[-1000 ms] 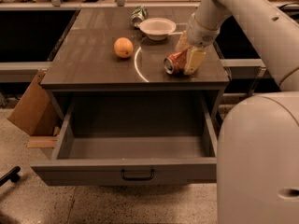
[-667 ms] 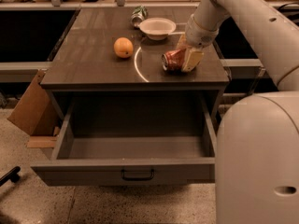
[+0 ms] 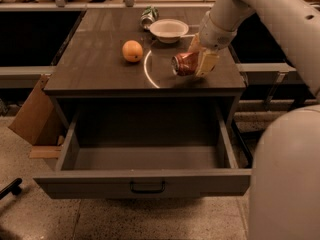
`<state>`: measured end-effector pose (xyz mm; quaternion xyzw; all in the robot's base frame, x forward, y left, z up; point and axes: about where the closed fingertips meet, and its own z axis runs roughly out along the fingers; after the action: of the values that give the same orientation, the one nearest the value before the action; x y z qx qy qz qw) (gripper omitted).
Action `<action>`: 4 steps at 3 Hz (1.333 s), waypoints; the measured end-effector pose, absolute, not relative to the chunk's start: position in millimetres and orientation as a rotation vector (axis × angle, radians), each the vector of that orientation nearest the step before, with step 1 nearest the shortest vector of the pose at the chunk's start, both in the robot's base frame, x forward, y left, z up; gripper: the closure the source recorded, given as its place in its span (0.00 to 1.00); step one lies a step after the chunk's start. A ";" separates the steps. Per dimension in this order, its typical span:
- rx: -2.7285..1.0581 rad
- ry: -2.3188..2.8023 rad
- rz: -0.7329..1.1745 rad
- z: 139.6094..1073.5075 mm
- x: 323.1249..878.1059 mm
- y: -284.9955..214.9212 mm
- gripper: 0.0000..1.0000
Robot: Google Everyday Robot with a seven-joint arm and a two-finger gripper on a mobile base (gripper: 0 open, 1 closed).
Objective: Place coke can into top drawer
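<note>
Dim room, speckled floor, dark cabinet top (image 3: 95, 71) over the open, empty drawer (image 3: 100, 183).
A box (image 3: 31, 118) leans at the left. An orange (image 3: 132, 50), a green can (image 3: 148, 15) and a bowl (image 3: 169, 30) sit on top. At the right the gripper (image 3: 196, 61) clamps the sideways coke can (image 3: 183, 64), now slightly further left and higher.

One camera looks steeply down and forward from above, probably from the robot's own frame, whose pale body (image 3: 287, 184) fills the corner below the pincer (image 3: 200, 55). The pincer, clasping the coke can (image 3: 183, 64), sits mid-distance over the tabletop (image 3: 95, 69). The open top drawer (image 3: 90, 181) lies below it, nearer the lens.
</note>
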<state>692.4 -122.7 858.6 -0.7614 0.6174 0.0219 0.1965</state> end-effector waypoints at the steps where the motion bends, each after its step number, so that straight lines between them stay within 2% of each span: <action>1: -2.075 1.743 0.143 863.3 656.8 -108.7 1.00; 2: -2.011 1.795 0.274 848.9 616.9 -88.5 1.00; 4: -1.986 1.843 0.310 844.7 605.1 -82.2 1.00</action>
<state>605.1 -82.2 844.7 -0.7127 0.6613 0.1113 0.2058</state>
